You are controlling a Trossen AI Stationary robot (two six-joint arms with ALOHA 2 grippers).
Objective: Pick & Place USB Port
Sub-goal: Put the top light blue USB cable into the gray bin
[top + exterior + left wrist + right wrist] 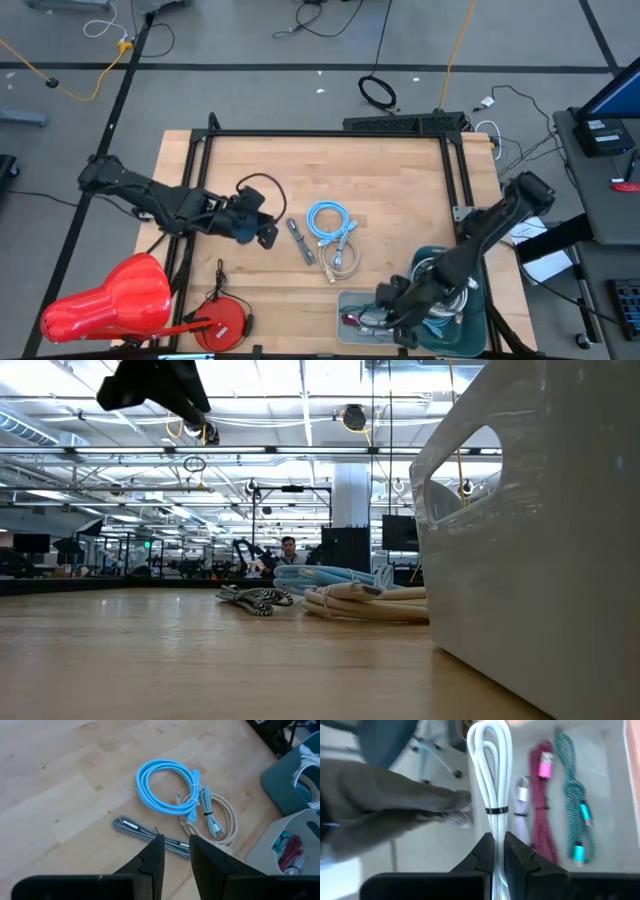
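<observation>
Pinching white cable [492,785], right gripper [499,845] over bin [352,303]; left gripper [176,851] part-open, empty

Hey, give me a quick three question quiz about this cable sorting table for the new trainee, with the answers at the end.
1. True or false: the right hand is shut on the white cable.
2. Multiple choice: which cable lies nearest ahead of the left hand in its wrist view? A) the pink cable B) the grey braided cable C) the teal cable
3. Fill in: the light blue cable lies coiled on the table, touching the ______ cable.

Key
1. True: its fingers pinch the white bundle over the white bin.
2. B: the grey braided cable; the pink cable and teal cable lie in the bin.
3. Beige: the beige cable.
</observation>
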